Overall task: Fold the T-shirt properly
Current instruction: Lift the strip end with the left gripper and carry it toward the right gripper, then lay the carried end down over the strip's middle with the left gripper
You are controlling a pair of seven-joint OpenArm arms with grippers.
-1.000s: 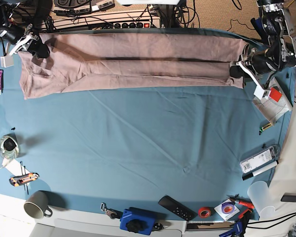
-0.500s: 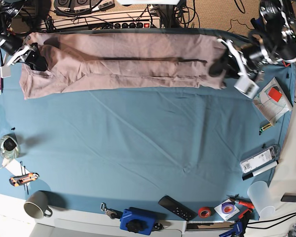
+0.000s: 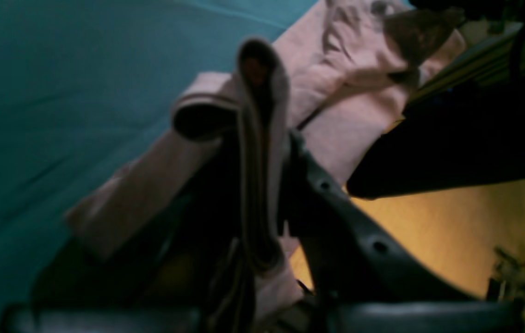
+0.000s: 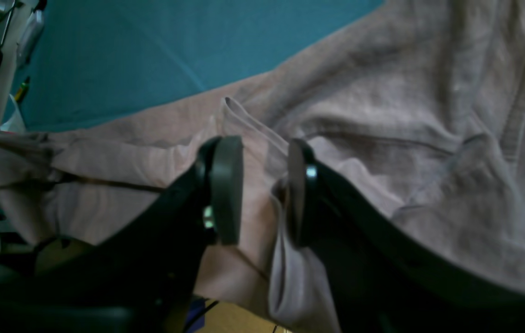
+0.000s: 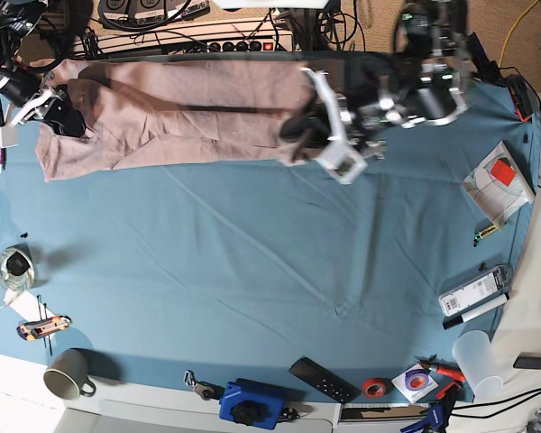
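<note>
Left wrist view: the left gripper (image 3: 262,185) is clenched on a thick folded edge of the T-shirt (image 3: 350,134), layers of pinkish-brown cloth standing pinched between the two dark fingers (image 3: 336,217); the rest of the garment trails away over the teal tablecloth (image 3: 58,92), and the picture is blurred. Right wrist view: the right gripper (image 4: 262,185) sits with its jaws parted, a raised ridge of the T-shirt (image 4: 382,129) passing between the two pads (image 4: 227,185) with a visible gap on either side; whether the pads press the fabric cannot be told, and wrinkled cloth fills most of the field against the tablecloth (image 4: 151,55). Base view: the T-shirt (image 5: 162,113) lies as a long band along the far edge of the tablecloth (image 5: 270,271), its one end lifted and held by the left gripper (image 5: 298,131) near the table's middle, its other end under the right gripper (image 5: 59,104) at the far corner on this view's left. Along the near edge lie a mug (image 5: 68,374), a black remote (image 5: 323,380) and a roll of red tape (image 5: 372,388); a clear cup (image 5: 481,361) stands at the near corner.
</note>
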